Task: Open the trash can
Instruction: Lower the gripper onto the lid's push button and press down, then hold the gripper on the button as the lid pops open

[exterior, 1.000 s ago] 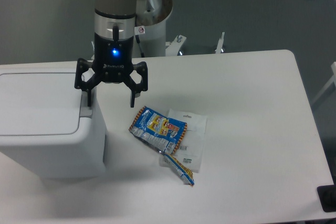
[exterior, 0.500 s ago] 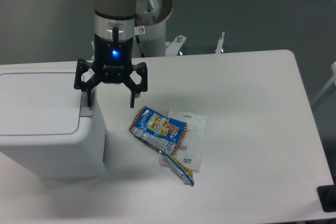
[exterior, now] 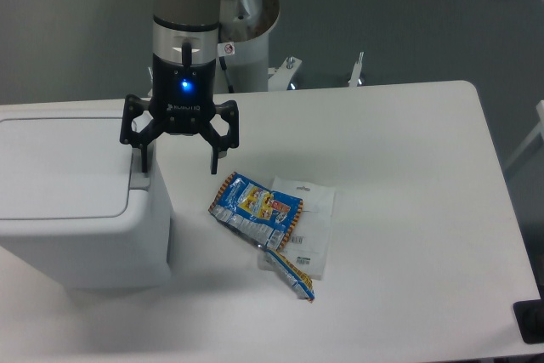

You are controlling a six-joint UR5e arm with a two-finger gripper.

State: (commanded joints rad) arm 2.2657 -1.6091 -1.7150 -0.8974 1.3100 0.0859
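The trash can (exterior: 76, 201) is a large white boxy bin at the left of the table, its flat lid down. Its grey push tab (exterior: 138, 183) sits at the lid's right edge. My gripper (exterior: 180, 162) hangs over the bin's right edge with its jaws wide open and empty. Its left fingertip (exterior: 144, 161) is right above the push tab, at or very near it. The right fingertip (exterior: 215, 164) hangs over the table beside the bin.
A blue and orange snack wrapper (exterior: 257, 207) lies on the white table (exterior: 408, 210) right of the bin, over a clear white packet (exterior: 308, 223). Another blue wrapper strip (exterior: 293, 275) lies below it. The robot base (exterior: 246, 31) stands behind the table.
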